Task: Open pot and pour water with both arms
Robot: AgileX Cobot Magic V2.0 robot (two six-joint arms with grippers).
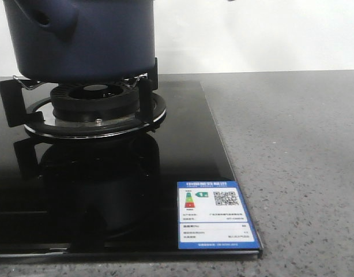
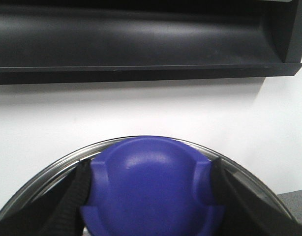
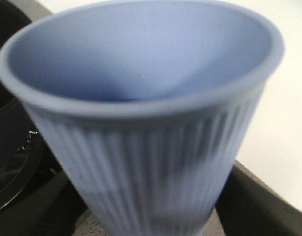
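The dark navy pot [image 1: 79, 40] stands on the gas burner [image 1: 96, 107] at the far left, its stubby side handle [image 1: 47, 20] pointing forward-left. Its top is cut off by the frame edge. Neither gripper shows in the front view. In the left wrist view my left gripper [image 2: 151, 201] is shut on the blue lid knob [image 2: 151, 172]. Black fingers [image 2: 77, 191] press both of its sides, and the lid's steel rim [image 2: 52, 172] arcs behind. In the right wrist view my right gripper [image 3: 151, 216] is shut on a pale blue ribbed cup [image 3: 141, 98], tilted, its inside dim.
The black glass stove top [image 1: 108, 190] carries a blue energy label [image 1: 214, 216] at its front right corner. Grey speckled counter [image 1: 298, 161] lies to the right. A black range hood [image 2: 141, 39] hangs on the white wall ahead of the left wrist.
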